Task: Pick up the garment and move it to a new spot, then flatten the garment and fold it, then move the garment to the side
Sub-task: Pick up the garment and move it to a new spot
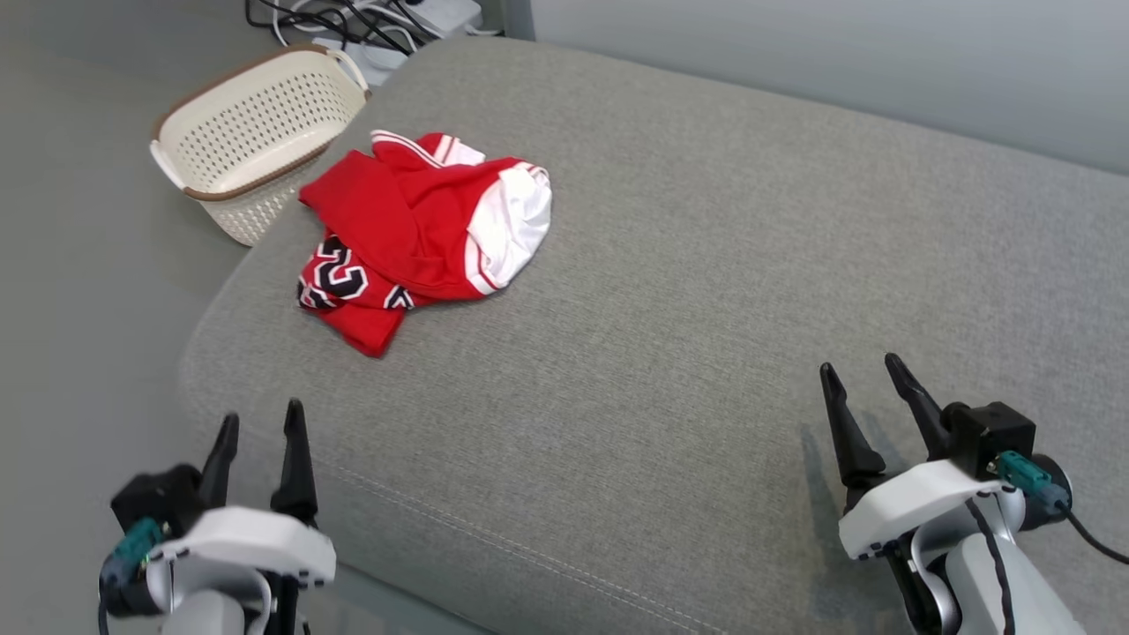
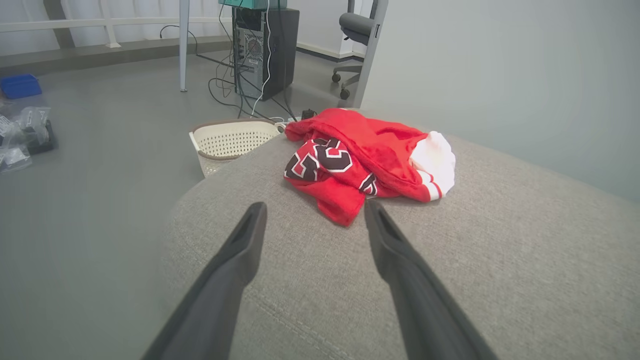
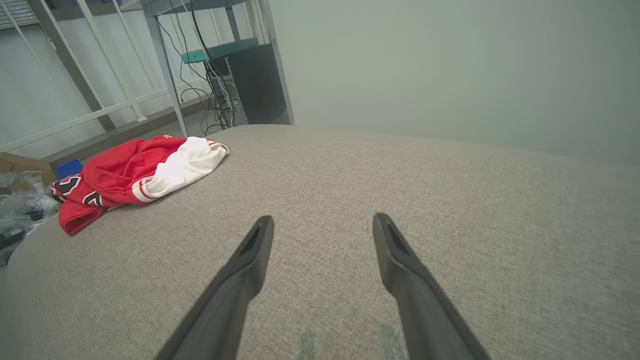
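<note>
Smooth cloth garment [image 1: 397, 212] (perhaps faintly glossy), rough-woven cushion [image 1: 706, 309]

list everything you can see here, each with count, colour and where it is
garment: one, red with white and black, crumpled on the cushion's far left part
cushion: one, grey, before the robot
basket: one, cream with brown rim, on the floor by the cushion's far left corner
cables: several, black and white, floor beyond the basket
computer tower: one, black, floor
office chair: one, grey, beyond the tower
box: one, blue, floor
left hand: one, dark fingers, open, near left edge
right hand: one, dark fingers, open, near right
</note>
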Robot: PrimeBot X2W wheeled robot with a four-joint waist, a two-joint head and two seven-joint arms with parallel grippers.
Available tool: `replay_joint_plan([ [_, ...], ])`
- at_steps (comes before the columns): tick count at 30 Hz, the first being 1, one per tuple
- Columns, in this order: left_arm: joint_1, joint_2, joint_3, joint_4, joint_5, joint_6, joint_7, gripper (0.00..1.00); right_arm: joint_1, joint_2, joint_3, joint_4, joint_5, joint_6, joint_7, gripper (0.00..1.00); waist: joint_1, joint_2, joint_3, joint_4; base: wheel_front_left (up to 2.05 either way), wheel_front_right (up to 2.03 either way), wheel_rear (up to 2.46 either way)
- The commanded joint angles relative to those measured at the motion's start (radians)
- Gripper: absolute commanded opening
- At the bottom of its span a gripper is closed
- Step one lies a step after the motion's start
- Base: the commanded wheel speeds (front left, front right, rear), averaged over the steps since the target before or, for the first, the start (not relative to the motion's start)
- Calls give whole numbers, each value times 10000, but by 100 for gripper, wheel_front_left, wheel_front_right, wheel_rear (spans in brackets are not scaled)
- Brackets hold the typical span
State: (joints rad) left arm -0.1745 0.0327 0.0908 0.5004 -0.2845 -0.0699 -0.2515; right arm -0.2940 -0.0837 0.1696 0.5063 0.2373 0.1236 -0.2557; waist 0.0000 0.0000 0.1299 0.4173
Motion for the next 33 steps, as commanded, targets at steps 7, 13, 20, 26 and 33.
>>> replay_joint_plan([
  [7,-2236,621,851,1070,107,-466,-103,100,-681,-350,344,-318,-149,71,-61,100,0,0,993,-929,0,0,0],
  [13,-3326,1184,1260,1918,97,-540,-103,100,-882,-488,401,-411,-174,71,-61,100,0,0,1460,-1495,0,0,0],
  [20,-4259,1542,1945,2855,105,-459,-103,100,-1041,-712,345,-514,-200,71,-61,100,0,0,2057,-2226,0,0,0],
  [26,-4778,1616,2596,3491,159,-226,-103,100,-1201,-892,263,-668,-256,71,-61,100,0,0,2616,-2747,0,0,0],
  [33,-5009,1541,3046,3742,304,16,-103,100,-1325,-926,277,-727,-215,71,-61,100,0,0,2833,-3050,0,0,0],
])
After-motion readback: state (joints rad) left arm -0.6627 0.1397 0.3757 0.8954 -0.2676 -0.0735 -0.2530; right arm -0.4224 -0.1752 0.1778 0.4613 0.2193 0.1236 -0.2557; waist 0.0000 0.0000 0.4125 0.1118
